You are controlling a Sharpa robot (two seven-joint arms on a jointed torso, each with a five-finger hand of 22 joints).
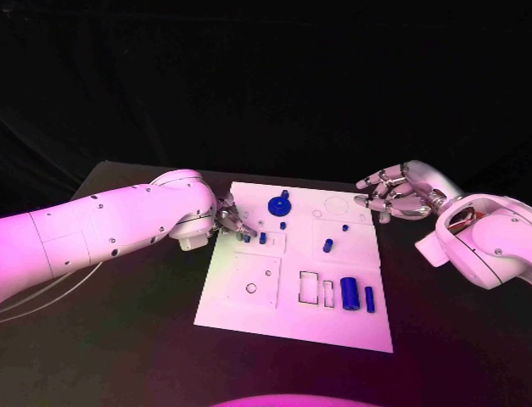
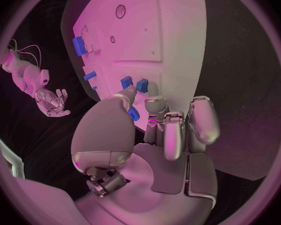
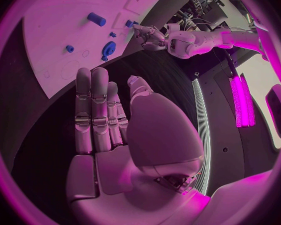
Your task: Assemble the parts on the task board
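while the task board (image 1: 293, 326) lies mid-table, the left hand (image 1: 230, 220) reaches over its left edge by small blue parts (image 1: 256, 238), grasp unclear; the right hand (image 1: 394, 192) hovers off its far right corner, released.

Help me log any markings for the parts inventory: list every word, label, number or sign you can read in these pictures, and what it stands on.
None can be read.
task board: outlined shapes and holes, no lettering visible.
blue parts, such as the blue gear and the blue cylinder: no marks visible.
left hand and right hand: no readable label.
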